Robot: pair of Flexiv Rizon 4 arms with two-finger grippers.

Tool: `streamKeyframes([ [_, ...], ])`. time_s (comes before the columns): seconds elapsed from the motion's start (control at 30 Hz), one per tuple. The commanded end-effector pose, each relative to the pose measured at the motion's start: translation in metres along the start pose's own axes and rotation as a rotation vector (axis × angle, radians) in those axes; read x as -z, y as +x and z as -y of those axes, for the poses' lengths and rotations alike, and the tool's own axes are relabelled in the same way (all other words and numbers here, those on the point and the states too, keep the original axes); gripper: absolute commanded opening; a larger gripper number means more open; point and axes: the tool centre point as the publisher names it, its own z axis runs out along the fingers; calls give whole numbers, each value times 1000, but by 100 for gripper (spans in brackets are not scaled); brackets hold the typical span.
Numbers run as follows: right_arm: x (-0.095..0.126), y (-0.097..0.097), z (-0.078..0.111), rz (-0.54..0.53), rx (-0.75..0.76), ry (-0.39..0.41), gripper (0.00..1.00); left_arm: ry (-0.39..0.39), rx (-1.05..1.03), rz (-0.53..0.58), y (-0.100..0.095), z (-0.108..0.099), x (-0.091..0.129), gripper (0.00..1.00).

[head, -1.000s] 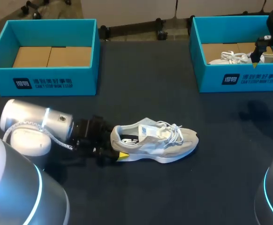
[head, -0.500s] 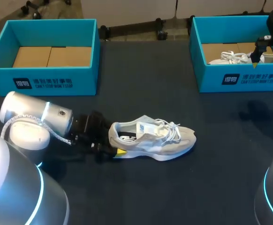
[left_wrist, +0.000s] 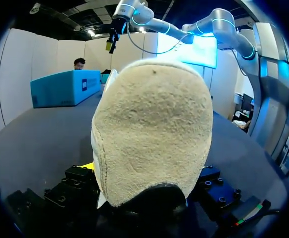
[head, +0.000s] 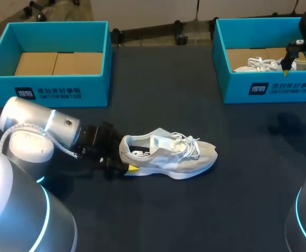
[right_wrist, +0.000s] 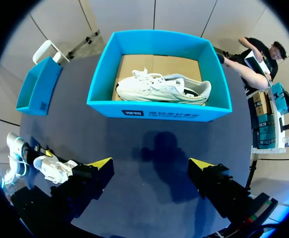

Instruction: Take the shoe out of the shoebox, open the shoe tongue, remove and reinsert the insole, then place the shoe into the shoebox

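Note:
A grey and white shoe [head: 168,155] lies on its sole in the middle of the dark table, toe pointing right, laces loose. My left gripper [head: 123,161] lies low at its heel, its fingers on either side of the heel and shut on it. In the left wrist view the suede heel [left_wrist: 151,134] fills the space between the fingers of the left gripper [left_wrist: 149,176]. My right gripper [right_wrist: 151,166] hangs open and empty high over the right shoebox [right_wrist: 159,111], seen from the head camera as the right gripper [head: 292,54] over that right shoebox [head: 268,86].
A second white shoe [right_wrist: 161,89] lies inside the right shoebox. A blue shoebox [head: 50,79] with a bare cardboard bottom stands at the back left. Dark table runs between the two boxes and in front of the shoe.
My left arm has drawn back a little to the left and the shoe has slid left and slightly away with it. The right arm has not moved.

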Motion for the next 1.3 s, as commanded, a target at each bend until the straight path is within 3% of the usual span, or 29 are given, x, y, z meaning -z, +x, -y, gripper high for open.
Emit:
streamKeyframes([
  [0.03, 0, 0, 1, -1, 0, -2, 100, -2, 0, 1, 0, -4, 3, 0],
  [0.6, 0, 0, 1, -1, 0, -2, 100, -2, 0, 1, 0, -4, 3, 0],
  [0.83, 4, 4, -6, -16, -78, -4, 100, -2, 0, 1, 0, -4, 3, 0],
  [1.3, -8, 14, 2, -58, -129, 31, 100, -39, -47, 37, -4, 7, 3, 0],
])
